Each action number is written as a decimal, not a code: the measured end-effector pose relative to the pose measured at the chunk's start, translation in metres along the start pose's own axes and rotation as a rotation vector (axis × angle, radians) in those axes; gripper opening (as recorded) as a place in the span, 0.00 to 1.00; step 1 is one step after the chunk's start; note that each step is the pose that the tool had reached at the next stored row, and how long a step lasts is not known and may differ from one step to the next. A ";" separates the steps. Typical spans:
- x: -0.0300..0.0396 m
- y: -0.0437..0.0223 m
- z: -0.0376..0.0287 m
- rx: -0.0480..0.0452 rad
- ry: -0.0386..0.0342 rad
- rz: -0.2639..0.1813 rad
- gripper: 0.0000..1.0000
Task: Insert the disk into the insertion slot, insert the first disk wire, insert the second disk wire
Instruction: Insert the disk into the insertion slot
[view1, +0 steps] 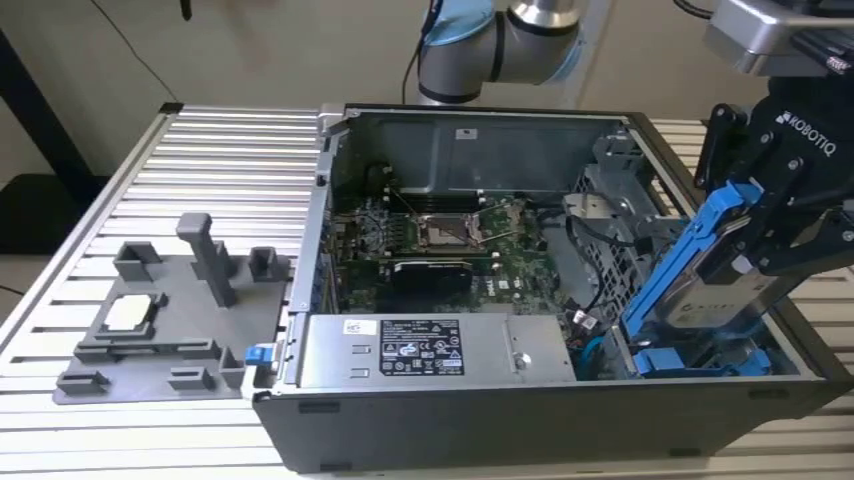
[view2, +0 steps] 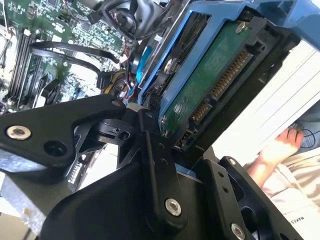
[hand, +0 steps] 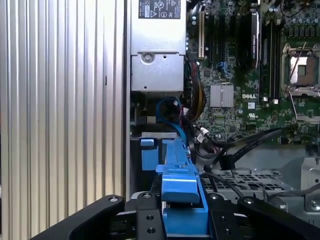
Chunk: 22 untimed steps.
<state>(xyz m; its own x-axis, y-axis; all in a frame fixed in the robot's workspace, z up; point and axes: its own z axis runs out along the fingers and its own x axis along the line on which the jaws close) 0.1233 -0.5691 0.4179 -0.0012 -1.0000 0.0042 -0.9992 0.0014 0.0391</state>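
My gripper (view1: 781, 245) is shut on the disk (view1: 707, 290), a silver-grey drive in a bright blue carrier. The disk hangs steeply tilted at the exterior view's right, over the front right corner of the open computer case. Its lower end reaches down beside the grey perforated drive cage that holds the insertion slot (view1: 603, 262). The second wrist view shows the disk's green underside and connector (view2: 210, 85) between my black fingers (view2: 160, 165). In the first wrist view the blue carrier edge (hand: 179, 180) runs out from my gripper (hand: 182, 222) toward the cage floor (hand: 245, 179).
Another blue-ended carrier (view1: 707, 362) lies in the bay under the disk. The silver power-supply box (view1: 427, 350) fills the case front, with the motherboard (view1: 441, 240) behind it. A grey fixture plate (view1: 174, 320) sits on the slatted table at the exterior view's left. A person's hand (view2: 277, 147) shows beyond the case.
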 end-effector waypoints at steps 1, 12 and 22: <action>0.0002 -0.0004 0.0017 0.0000 0.0001 0.000 0.33; 0.0007 -0.0024 0.0215 0.0000 -0.0001 0.000 0.33; 0.0006 -0.0032 0.0397 0.0000 -0.0004 0.000 0.33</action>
<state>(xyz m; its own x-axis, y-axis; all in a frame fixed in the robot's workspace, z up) 0.1249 -0.5699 0.3782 -0.0013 -1.0000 0.0038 -0.9992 0.0014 0.0392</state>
